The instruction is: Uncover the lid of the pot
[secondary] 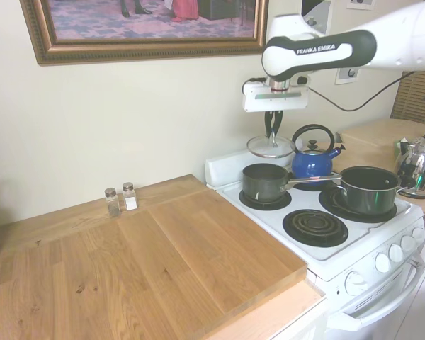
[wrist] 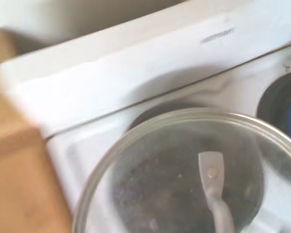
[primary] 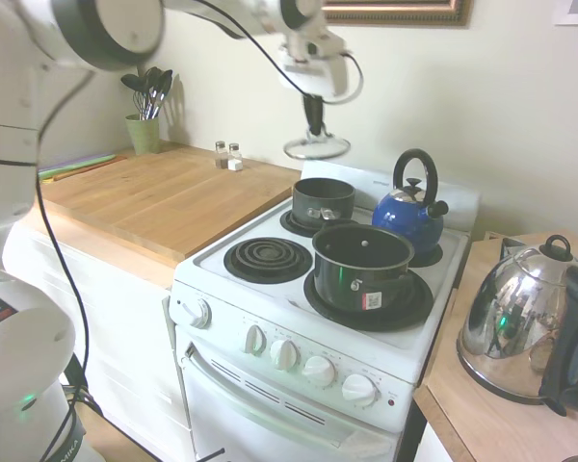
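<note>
You can read "FRANKA EMIKA" in white on the black band of the arm (secondary: 319, 49) in the second exterior view; the bigger black pot (primary: 362, 265) carries a white sticker with red print, too small to read. The arm reaches in from high up, wrist pointing straight down, gripper (primary: 314, 123) above the back of the stove (primary: 270, 289). Jaws are clamped together on the silver-grey handle of the lid (primary: 317, 147), which hangs level in the air, clear of everything. The lid is round glass with a shiny metal rim; in the wrist view it fills the lower frame (wrist: 184, 160), blurry. The pot (primary: 323, 201) sits uncovered on the back burner just below the lid, dark grey, round, with shiny metal handle fittings. A glossy blue kettle (primary: 410, 214) stands beside it, and a chrome kettle (primary: 520, 327) on the wooden counter (primary: 154, 202) at the far side. Two small shakers (secondary: 121, 200) stand by the wall.
</note>
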Tool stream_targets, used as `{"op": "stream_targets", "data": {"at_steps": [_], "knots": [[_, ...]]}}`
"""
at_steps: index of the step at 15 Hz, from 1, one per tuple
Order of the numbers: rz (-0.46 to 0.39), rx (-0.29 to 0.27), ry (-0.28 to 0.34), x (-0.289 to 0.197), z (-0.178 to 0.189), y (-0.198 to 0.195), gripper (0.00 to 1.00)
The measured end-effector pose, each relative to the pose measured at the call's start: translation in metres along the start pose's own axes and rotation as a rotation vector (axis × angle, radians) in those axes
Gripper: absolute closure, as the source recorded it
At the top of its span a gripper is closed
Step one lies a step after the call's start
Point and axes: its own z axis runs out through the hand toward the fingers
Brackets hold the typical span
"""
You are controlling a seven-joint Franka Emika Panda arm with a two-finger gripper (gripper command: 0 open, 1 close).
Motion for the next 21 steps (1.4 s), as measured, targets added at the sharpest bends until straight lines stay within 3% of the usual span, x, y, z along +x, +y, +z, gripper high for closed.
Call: {"op": "stream_targets", "data": {"at_steps": [4, 8, 11, 13, 21], "knots": [[-0.135, -0.072, 0.07, -0.155, -0.024, -0.028, 1.0], [-0.266, -0.177, 0.023, -0.234, 0.024, -0.062, 1.0], [-0.292, -0.287, -0.063, -0.238, 0.085, -0.08, 1.0], [-0.298, -0.339, -0.126, -0.229, 0.106, -0.087, 1.0], [-0.334, -0.438, -0.296, -0.22, 0.146, -0.096, 1.0]]}}
